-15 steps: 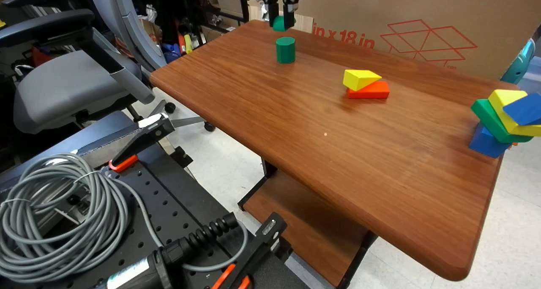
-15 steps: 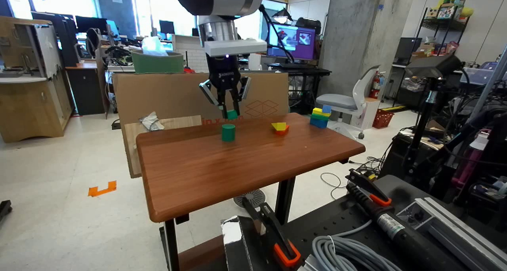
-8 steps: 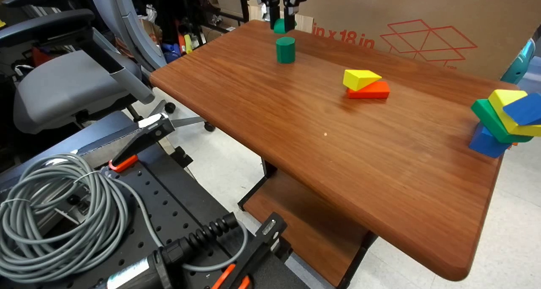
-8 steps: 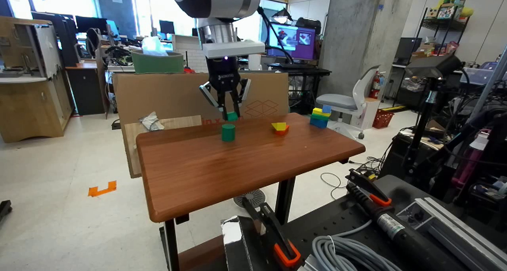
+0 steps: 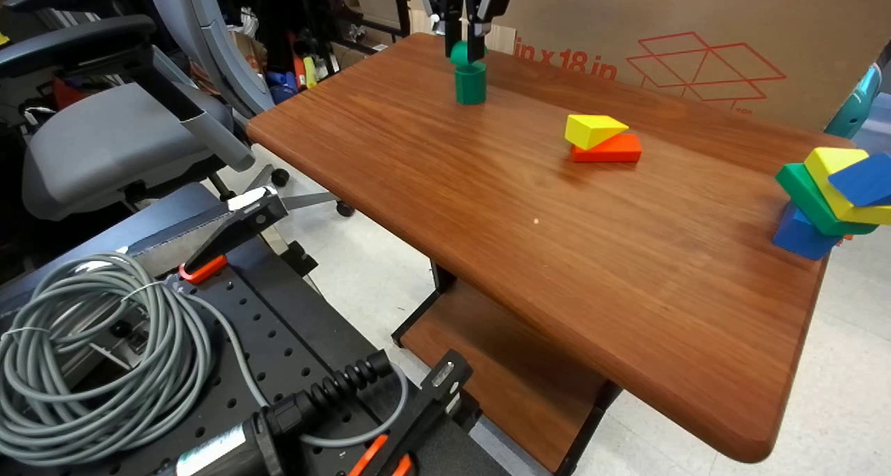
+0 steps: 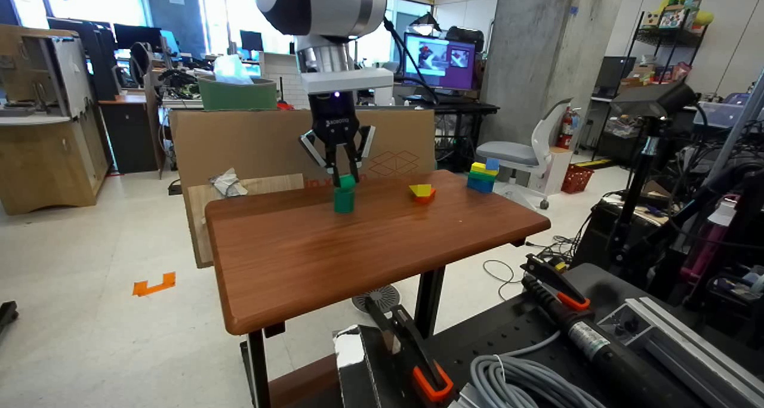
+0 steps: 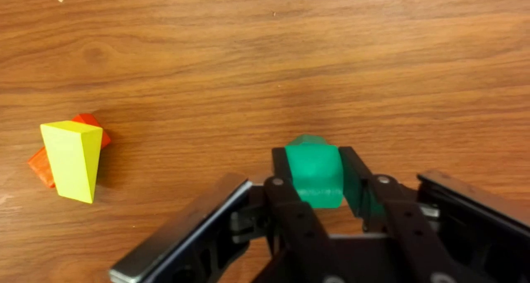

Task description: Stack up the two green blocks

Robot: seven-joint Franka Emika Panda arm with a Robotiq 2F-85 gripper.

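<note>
Gripping: jaws closed on the upper green block (image 7: 315, 171), bearing on two opposite sides of it in the wrist view.
Upper green block: off the tabletop (image 5: 592, 253), above the lower green block (image 5: 471, 88); in both exterior views its lower part overlaps the top of the one beneath.
Lower green block: upright on the tabletop, toward the side where the cardboard (image 5: 696, 17) stands; in the wrist view only a small part shows past the upper one.
Contact between the two: cannot tell; the overlap hides the place where they would meet.
Arm (image 6: 325, 56): over the tabletop in an exterior view, jaws pointing down.
Yellow wedge (image 5: 592, 131): resting on the red block (image 5: 619, 150), the two set at an angle to each other in the wrist view, well apart from both green blocks.
Mixed stack (image 6: 480, 176): near one end of the tabletop, a blue block (image 5: 800, 232) lowest, a green piece (image 5: 811, 197) on it, a yellow piece (image 5: 832, 164) on that, a second blue piece (image 5: 863, 180) topmost.
Cardboard: behind the tabletop in both exterior views, printed in red.
Chair (image 5: 90, 149): grey seat, black armrests, near the tabletop in an exterior view.
Cable (image 5: 184, 344): grey, coiled, lying partly over a black perforated board (image 5: 306, 330).
</note>
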